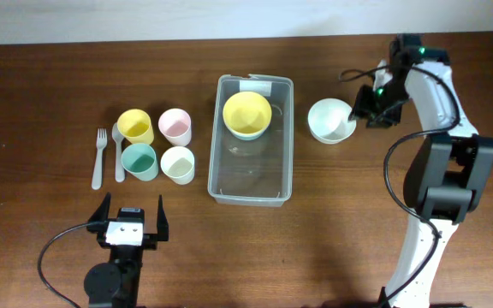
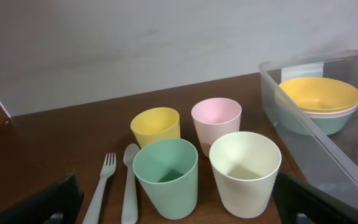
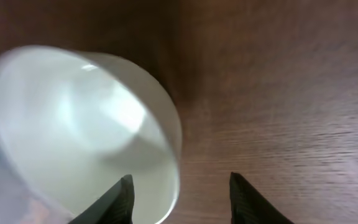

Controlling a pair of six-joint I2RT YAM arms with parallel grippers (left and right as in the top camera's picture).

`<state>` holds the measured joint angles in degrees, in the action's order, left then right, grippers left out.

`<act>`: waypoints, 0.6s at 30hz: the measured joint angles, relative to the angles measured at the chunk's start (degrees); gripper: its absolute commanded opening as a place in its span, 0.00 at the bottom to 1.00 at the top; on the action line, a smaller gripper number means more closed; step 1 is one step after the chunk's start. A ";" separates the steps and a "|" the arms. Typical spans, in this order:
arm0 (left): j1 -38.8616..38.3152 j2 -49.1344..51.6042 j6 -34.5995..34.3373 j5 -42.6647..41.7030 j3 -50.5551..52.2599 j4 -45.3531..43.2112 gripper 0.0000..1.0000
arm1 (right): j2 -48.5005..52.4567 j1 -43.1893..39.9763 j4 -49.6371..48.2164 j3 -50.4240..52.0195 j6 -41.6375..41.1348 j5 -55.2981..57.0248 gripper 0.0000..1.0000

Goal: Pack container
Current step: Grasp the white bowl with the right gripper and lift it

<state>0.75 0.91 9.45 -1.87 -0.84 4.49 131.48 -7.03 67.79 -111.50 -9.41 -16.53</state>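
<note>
You are closing your right jaws astride the rim of the white bowl (image 3: 79, 124), left jaws idling wide, and a shallow pinch is likely risking the bowl tipping or skidding short of the container (image 1: 251, 175) just beyond it on the desk (image 1: 41, 85).

Four cups, yellow (image 1: 134, 126), pink (image 1: 175, 126), green (image 1: 139, 160) and cream (image 1: 177, 164), one fork (image 1: 99, 158), one spoon (image 1: 118, 152), one container (image 1: 251, 200) holding apparently three stacked bowls (image 1: 246, 115) — and one white bowl (image 1: 330, 120) outside.
</note>
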 measured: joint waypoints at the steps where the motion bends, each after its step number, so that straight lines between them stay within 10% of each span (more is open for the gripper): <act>1: 0.00 0.00 0.00 0.00 0.00 -0.02 1.00 | 0.02 0.00 -0.66 1.40 -0.04 0.00 0.45; 5: 0.00 -0.02 0.00 0.00 0.00 -0.02 1.00 | 0.02 0.00 -3.50 3.41 0.04 -0.09 0.24; 10: 0.00 0.00 0.00 0.00 0.00 0.00 1.00 | 0.02 0.00 -5.51 4.55 0.07 -2.10 0.32; 14: 0.00 0.00 0.00 0.00 0.00 0.00 1.00 | 0.02 0.44 -7.10 5.51 -0.02 -2.97 0.04; 18: 0.00 0.00 0.00 0.00 0.00 0.00 1.00 | 0.02 1.57 -8.76 6.54 -0.31 -3.15 0.04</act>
<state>0.75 0.91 9.45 -1.87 -0.84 4.49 131.50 -5.45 59.02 -104.97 -9.72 -19.68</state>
